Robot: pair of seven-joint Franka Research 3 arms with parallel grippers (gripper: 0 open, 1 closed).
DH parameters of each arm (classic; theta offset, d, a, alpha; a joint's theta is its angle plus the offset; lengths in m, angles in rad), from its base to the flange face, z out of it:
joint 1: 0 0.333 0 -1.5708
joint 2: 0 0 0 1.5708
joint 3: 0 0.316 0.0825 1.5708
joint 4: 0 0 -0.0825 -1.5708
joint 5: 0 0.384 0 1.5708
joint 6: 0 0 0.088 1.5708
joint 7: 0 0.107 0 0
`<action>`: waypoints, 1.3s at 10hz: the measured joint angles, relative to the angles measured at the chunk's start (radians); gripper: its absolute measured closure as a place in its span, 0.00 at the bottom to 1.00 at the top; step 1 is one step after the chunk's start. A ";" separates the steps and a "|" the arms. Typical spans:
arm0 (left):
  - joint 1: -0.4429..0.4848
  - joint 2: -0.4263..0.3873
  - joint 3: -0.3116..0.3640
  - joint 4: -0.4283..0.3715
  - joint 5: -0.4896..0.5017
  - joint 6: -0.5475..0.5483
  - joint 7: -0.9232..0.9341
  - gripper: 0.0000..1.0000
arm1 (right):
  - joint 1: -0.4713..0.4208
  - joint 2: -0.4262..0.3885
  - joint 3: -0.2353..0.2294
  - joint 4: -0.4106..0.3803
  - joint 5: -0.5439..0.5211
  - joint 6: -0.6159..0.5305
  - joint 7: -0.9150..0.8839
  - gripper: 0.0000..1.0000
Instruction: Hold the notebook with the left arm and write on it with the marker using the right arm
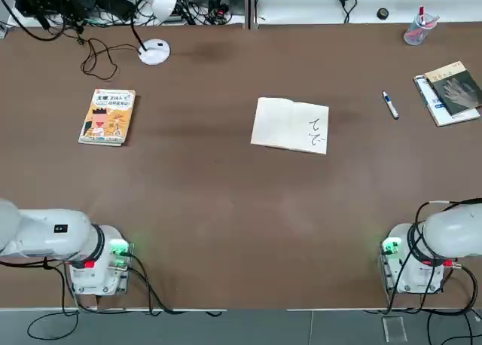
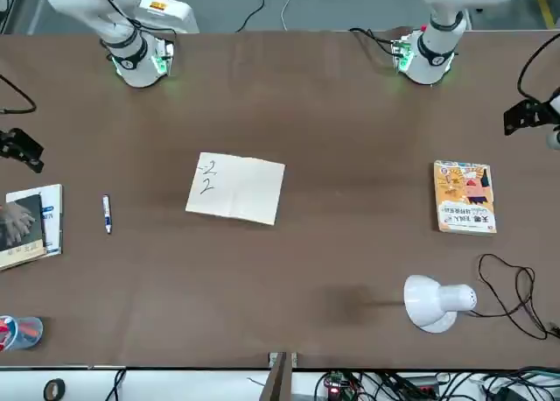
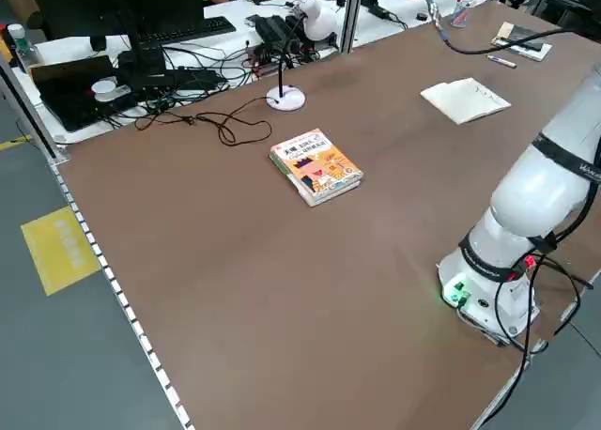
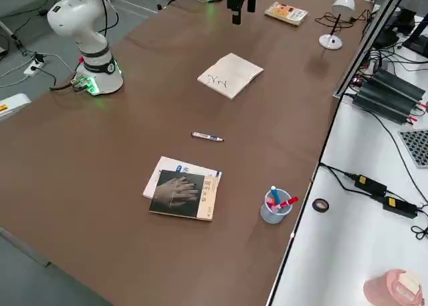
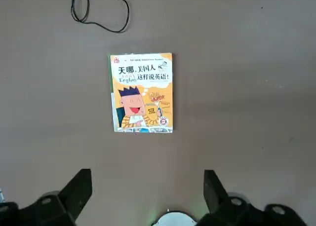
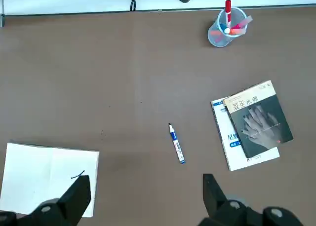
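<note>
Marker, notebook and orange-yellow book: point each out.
marker [image 1: 389,105], top view, middle of its barrel
notebook [image 1: 280,123], top view, blank left page
orange-yellow book [image 5: 141,93], left wrist view, front cover

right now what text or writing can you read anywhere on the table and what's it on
"天哪,美国人这样说英语!" on the orange-yellow book cover; its smaller print is too small to read.
"双生水莽" on the dark-covered book.
"星期" partly showing on the white book beneath it.
Handwritten scribbles on the notebook; not legible as words.

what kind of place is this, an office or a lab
Most likely a robotics lab. Two arms are bolted to a brown table with a notebook and marker laid out, and the bench beside it holds power adapters and cables.
</note>
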 joint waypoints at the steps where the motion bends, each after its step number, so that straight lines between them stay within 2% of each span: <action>1: 0.000 0.000 0.000 0.017 0.000 -0.013 0.001 0.00 | 0.000 -0.001 -0.001 0.001 0.000 -0.001 0.000 0.00; 7: 0.000 0.000 0.000 0.085 0.000 -0.121 0.003 0.00 | -0.001 -0.003 -0.008 0.008 0.000 -0.012 0.001 0.00; 13: 0.026 0.001 0.002 0.086 -0.003 -0.130 0.018 0.00 | -0.001 -0.003 -0.009 0.009 0.000 -0.019 0.001 0.00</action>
